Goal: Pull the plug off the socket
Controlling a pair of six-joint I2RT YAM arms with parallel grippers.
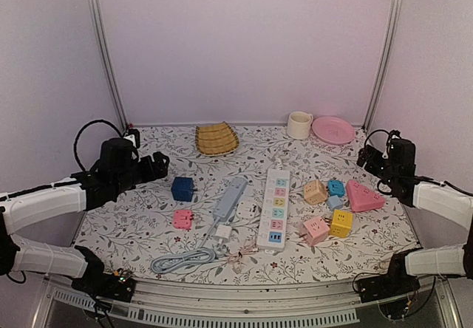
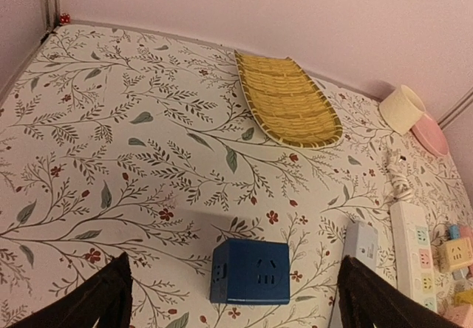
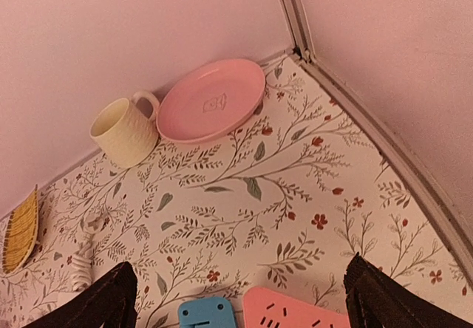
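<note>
The socket [image 1: 276,208] is a long white power strip with pastel panels, lying lengthwise in the middle of the table. It also shows at the right edge of the left wrist view as the socket [image 2: 414,254]. A darker blue block [image 1: 275,236] sits on its near end and looks like the plug. My left gripper [image 1: 159,167] hangs open at the left, well apart from the strip. In its wrist view the left gripper [image 2: 234,260] has a dark blue cube adapter [image 2: 251,271] on the table below its fingers. My right gripper [image 1: 367,156] is open at the far right, and the right gripper [image 3: 240,263] holds nothing.
A grey-blue strip [image 1: 230,199] with a coiled cable [image 1: 181,260] lies left of the socket. Several cube adapters [image 1: 329,210] and a pink triangular one [image 1: 363,195] crowd its right side. A small pink adapter [image 1: 182,219] lies at the left. Basket [image 1: 216,139], mug [image 1: 299,125] and pink plate [image 1: 333,129] line the back.
</note>
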